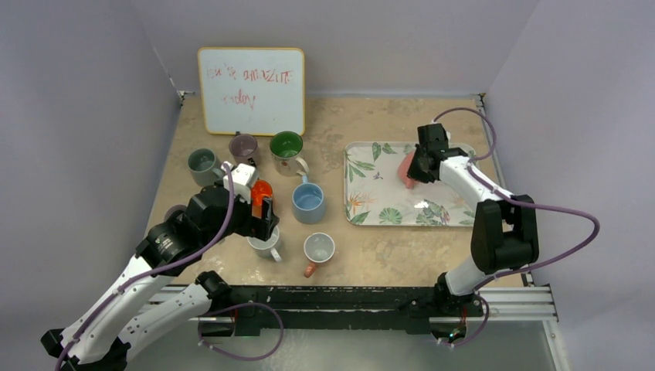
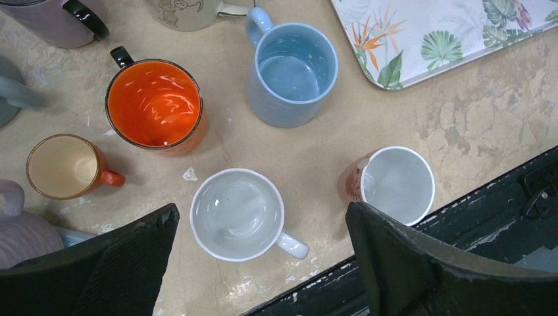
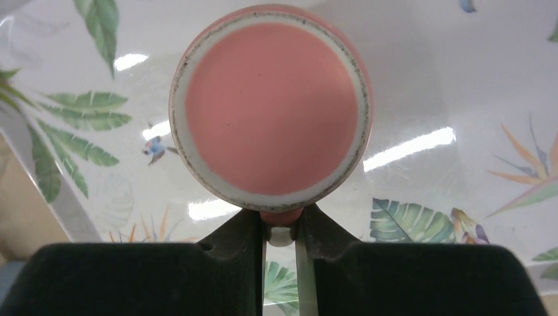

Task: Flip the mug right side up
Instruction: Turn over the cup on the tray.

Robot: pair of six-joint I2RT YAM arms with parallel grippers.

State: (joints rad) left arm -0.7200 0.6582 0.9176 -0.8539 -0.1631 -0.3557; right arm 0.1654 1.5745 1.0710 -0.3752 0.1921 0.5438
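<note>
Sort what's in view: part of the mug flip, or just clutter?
Job: pink mug, bottom up; right end effector, shut on its handle.
Clutter: floral tray beneath it; whiteboard; upright orange mug, blue mug, white mug and others; left end effector, open above them.

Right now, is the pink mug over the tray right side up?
No. The pink mug is bottom-up: the right wrist view shows its flat base, the tray behind it. The right gripper pinches its handle.
</note>
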